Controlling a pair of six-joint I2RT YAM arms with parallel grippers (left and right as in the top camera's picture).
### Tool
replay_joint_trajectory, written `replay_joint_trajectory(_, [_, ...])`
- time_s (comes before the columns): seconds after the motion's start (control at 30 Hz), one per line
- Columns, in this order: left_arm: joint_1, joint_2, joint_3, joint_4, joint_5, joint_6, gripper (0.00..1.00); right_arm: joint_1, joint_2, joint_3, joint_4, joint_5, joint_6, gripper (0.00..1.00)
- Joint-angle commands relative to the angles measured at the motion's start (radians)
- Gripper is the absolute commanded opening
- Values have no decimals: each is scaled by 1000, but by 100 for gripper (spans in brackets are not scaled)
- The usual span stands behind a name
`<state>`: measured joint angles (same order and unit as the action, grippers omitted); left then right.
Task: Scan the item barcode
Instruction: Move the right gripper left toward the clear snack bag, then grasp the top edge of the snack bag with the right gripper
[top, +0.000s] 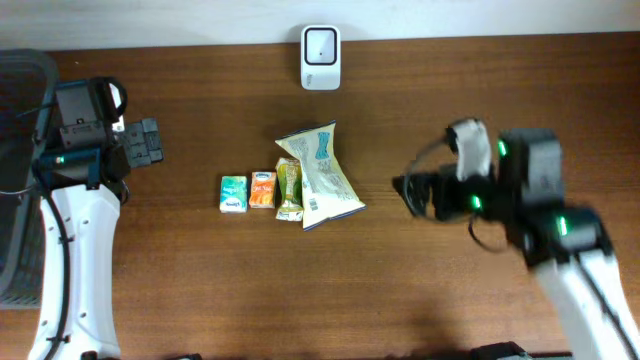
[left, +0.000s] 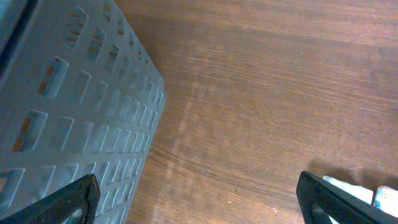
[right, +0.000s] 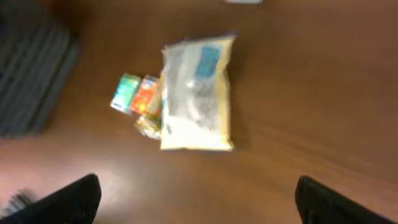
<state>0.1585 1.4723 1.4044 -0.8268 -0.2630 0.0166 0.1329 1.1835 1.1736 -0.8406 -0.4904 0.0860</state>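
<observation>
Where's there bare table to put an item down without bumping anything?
Bare wood lies between the scanner and the snack bag, between the bag and the right arm's fingers, and between the green box and the left arm. It is crowded where the green box, orange box, small packet and bag sit side by side.

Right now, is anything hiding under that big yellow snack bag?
The yellow snack bag lies flat on the table. A slim packet meets its left edge; whether it slips underneath, I cannot tell. Anything beneath the bag's middle is covered from every camera.
</observation>
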Motion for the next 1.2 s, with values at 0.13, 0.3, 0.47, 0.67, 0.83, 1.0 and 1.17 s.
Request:
replay_joint_trajectory(0.13, [3, -19, 5, 2, -6, -13, 99, 5, 489, 283, -23, -233, -85, 99])
replay_joint_trajectory(0.3, [3, -19, 5, 2, -6, -13, 99, 29, 665, 284, 194, -338, -125, 99])
replay_joint_trajectory(0.47, [3, -19, 5, 2, -6, -13, 99, 85, 847, 392, 292, -283, -44, 99])
replay_joint_trajectory(0.67, [3, -19, 5, 2, -6, -13, 99, 96, 1104, 722, 166, -258, -64, 99])
replay_joint_trajectory(0.83, [3, -19, 5, 2, -6, -13, 99, 98, 1214, 787, 216, -257, -82, 94])
replay_joint_trajectory(1.0, [3, -19, 5, 2, -6, -13, 99, 117, 1249, 785, 227, -262, -82, 75])
replay_joint_trajectory(1.17, [3, -19, 5, 2, -6, -13, 99, 157, 1251, 780, 219, -261, -82, 49])
